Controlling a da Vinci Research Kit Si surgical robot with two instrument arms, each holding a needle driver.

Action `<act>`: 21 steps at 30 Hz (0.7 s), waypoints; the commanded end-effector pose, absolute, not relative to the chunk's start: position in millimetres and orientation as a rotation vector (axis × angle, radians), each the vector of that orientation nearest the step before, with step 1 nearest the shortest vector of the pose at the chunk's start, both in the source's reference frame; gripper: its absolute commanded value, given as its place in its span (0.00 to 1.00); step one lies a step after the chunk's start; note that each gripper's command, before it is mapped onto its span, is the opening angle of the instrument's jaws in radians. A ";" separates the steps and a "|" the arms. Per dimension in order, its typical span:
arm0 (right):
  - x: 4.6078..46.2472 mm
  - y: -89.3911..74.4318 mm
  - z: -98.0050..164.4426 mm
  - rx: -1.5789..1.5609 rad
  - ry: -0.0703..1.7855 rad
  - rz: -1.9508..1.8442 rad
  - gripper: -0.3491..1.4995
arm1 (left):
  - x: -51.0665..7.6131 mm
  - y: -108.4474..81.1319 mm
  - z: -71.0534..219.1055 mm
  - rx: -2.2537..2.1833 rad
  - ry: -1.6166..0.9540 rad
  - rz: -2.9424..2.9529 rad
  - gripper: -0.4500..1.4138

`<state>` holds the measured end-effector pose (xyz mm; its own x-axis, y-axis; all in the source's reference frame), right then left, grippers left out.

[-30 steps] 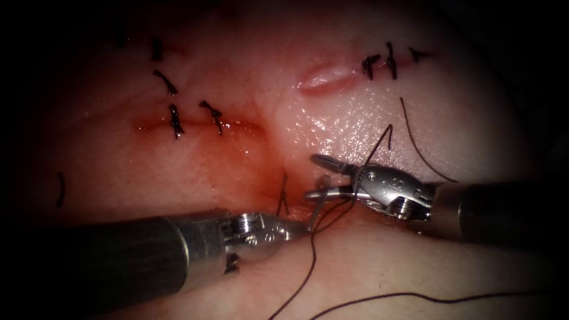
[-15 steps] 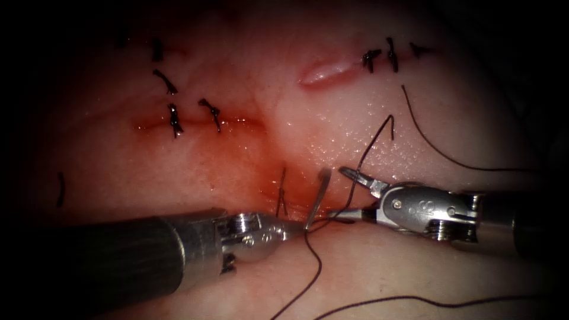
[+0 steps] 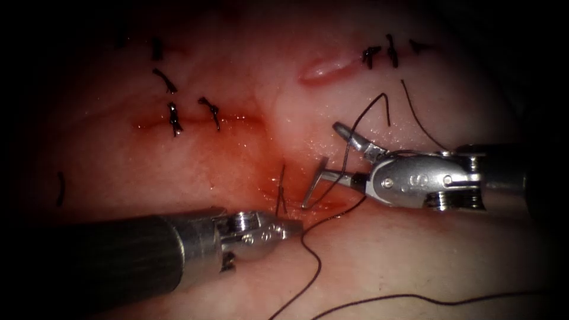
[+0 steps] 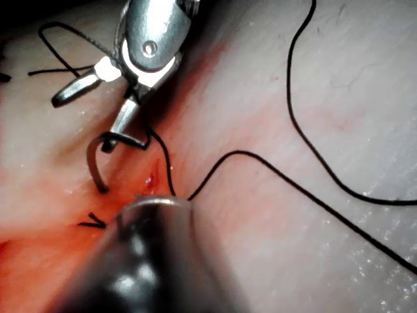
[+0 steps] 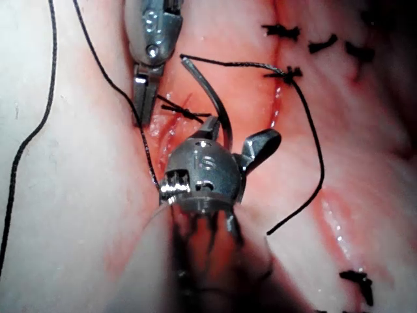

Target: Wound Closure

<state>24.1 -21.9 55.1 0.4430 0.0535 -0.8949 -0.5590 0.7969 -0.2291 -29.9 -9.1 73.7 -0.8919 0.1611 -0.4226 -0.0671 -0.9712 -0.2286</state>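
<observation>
Right tool (image 3: 332, 151) spread wide, needle (image 3: 314, 186) touching its lower jaw, left tool (image 3: 293, 226) clenched on thread (image 3: 314, 261)

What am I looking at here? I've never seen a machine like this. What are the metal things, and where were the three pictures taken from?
This is a surgical practice robot, stitching a cut in pork belly, the tissue. One picture looks down from an endoscope; the other two come from cameras riding on each arm. The left tool has its jaws shut, with dark thread running past its tip; whether it pinches it is unclear. The right tool has its jaws open around the curved needle. Finished stitches lie further back.
</observation>
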 end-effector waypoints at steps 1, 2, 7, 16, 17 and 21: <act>25.6 -21.6 55.7 -0.548 1.054 0.397 0.99 | -30.5 -9.0 74.1 -0.683 -0.315 2.929 0.23; 25.8 -21.8 56.1 -0.546 1.048 0.384 0.99 | -30.5 -9.0 74.1 -0.683 -0.315 2.929 0.23; 26.2 -23.4 57.6 -0.553 1.043 0.327 0.99 | -30.5 -9.0 74.1 -0.683 -0.315 2.929 0.23; 26.1 -24.1 56.3 -0.564 1.053 0.326 0.00 | -30.5 -9.0 74.0 -0.684 -0.316 2.929 0.23; 26.2 -24.4 56.0 -0.578 1.065 0.335 0.00 | -30.5 -9.1 74.0 -0.683 -0.316 2.929 0.23; 26.2 -24.5 56.0 -0.576 1.069 0.332 0.00 | -30.5 -9.1 73.8 -0.682 -0.316 2.928 0.23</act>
<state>25.1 -24.6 55.8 0.4667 -0.0123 -0.8843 -0.5028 0.8189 -0.2768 -30.0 -9.3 73.3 -0.8916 0.1626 -0.4226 -0.0682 -0.9709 -0.2296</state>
